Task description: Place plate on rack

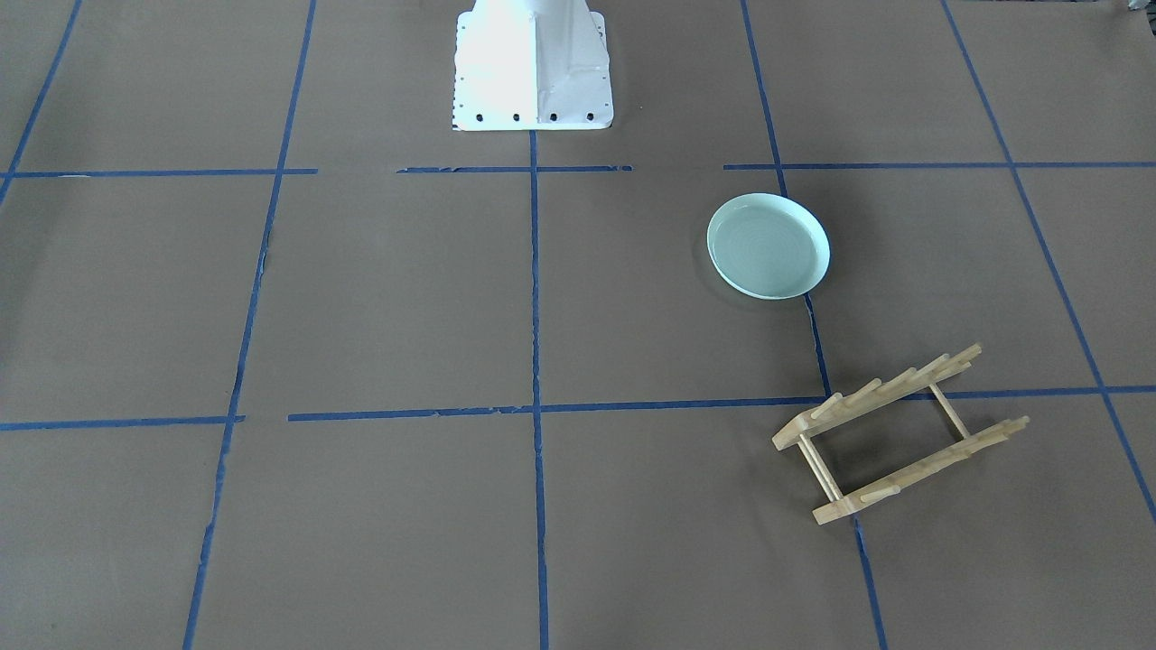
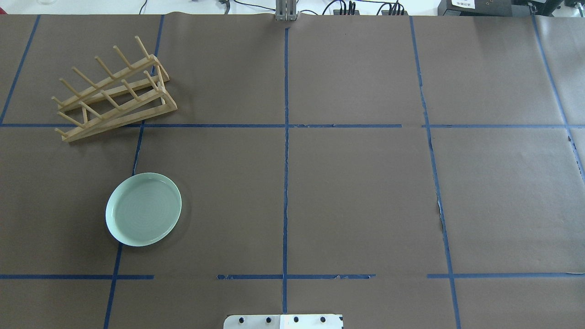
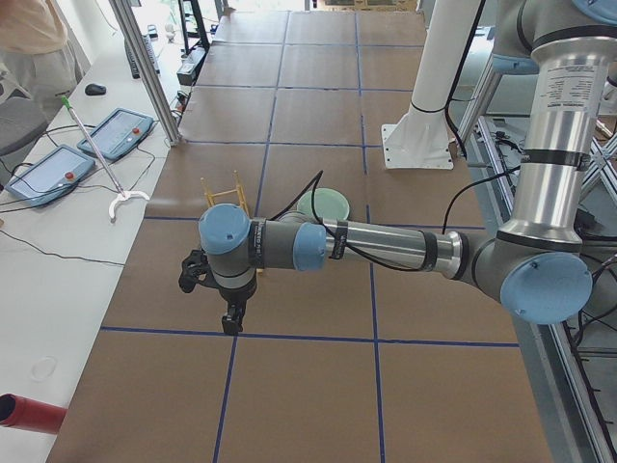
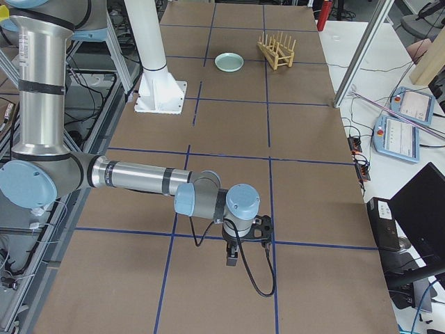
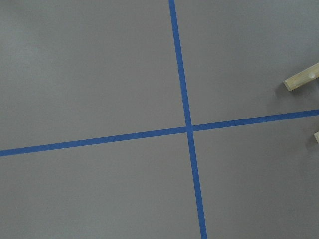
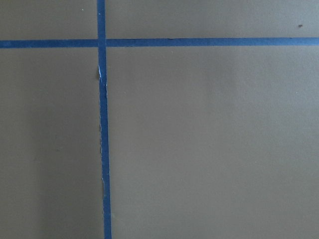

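The pale mint-green plate (image 2: 143, 209) lies flat, right side up, on the brown table paper on the robot's left side; it also shows in the front view (image 1: 768, 246). The light-wood rack (image 2: 112, 91) stands beyond it, further from the robot's base, empty, with its pegs up (image 1: 899, 433). My left gripper (image 3: 231, 326) hangs above the table's left end, short of the rack and plate; I cannot tell if it is open or shut. My right gripper (image 4: 231, 261) hangs over the far right end, and I cannot tell its state either. Two rail ends of the rack (image 5: 301, 78) show in the left wrist view.
Blue tape lines (image 2: 286, 160) divide the brown paper into squares. The robot's white base (image 1: 531, 68) stands at the table's near middle edge. Operator pendants (image 3: 120, 130) and cables lie on the side bench beyond the table's far edge.
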Robot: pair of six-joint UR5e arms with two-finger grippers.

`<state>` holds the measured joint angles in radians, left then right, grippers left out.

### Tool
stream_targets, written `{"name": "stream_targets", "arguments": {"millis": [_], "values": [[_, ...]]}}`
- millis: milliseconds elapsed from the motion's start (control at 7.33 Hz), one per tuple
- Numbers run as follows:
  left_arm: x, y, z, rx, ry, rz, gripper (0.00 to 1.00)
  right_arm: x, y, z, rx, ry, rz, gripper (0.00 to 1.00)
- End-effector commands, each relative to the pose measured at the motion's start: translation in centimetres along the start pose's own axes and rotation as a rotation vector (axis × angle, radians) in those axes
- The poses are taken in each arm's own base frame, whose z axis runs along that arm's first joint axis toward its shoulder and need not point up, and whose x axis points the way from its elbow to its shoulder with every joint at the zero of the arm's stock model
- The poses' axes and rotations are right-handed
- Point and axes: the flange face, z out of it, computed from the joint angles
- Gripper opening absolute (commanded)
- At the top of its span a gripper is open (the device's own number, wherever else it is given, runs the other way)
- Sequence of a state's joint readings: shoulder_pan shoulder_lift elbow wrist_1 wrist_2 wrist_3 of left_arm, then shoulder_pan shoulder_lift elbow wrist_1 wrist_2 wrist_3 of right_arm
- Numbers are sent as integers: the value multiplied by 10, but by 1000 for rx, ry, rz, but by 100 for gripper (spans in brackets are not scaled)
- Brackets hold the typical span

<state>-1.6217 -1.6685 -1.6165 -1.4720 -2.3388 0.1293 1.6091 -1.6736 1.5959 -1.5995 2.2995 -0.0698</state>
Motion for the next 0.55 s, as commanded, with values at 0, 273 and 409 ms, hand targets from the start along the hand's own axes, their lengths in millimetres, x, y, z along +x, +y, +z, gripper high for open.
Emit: {"name": "stream_targets", "arguments": {"millis": [0, 273, 409], "values": [[29, -41, -38, 3, -84, 6, 100, 0, 0, 0, -1, 0, 0, 100], [77, -51, -91, 107, -216, -171, 100, 0, 0, 0, -1, 0, 0, 100], [123, -66, -76, 124, -232, -253, 100, 0, 0, 0, -1, 0, 0, 100]]}}
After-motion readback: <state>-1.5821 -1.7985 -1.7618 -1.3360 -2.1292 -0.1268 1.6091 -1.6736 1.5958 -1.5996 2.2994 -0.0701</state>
